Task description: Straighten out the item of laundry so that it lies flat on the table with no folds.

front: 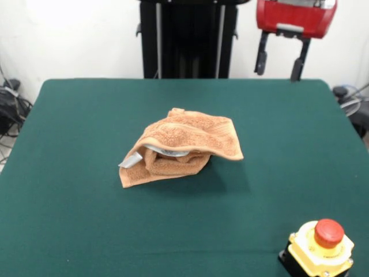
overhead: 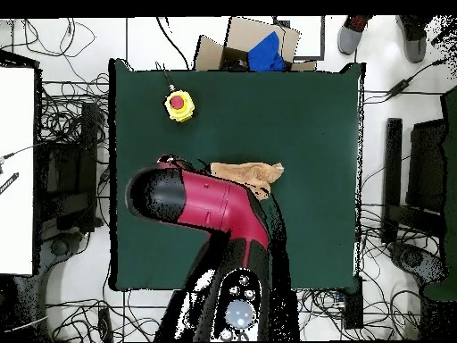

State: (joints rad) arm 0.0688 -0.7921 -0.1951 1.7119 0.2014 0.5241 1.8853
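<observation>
The item of laundry (front: pixel 180 146), an orange-tan towel, lies crumpled and folded over itself near the middle of the green table (front: pixel 69 173), with a white-grey tag sticking out at its left side. My gripper (front: pixel 279 64) hangs high above the table's right side, well away from the towel. It is open, its two black fingers (front: pixel 298 66) spread with nothing between them. In the overhead view the red arm (overhead: pixel 210 201) covers part of the towel (overhead: pixel 245 170), and only a strip of it shows on the table (overhead: pixel 312 116).
A yellow box with a red stop button (front: pixel 321 245) stands at the near right corner, also seen as the stop button (overhead: pixel 179 104) from above. A cardboard box (overhead: pixel 259 45) and a person's shoes (overhead: pixel 351 36) lie beyond the table's edge.
</observation>
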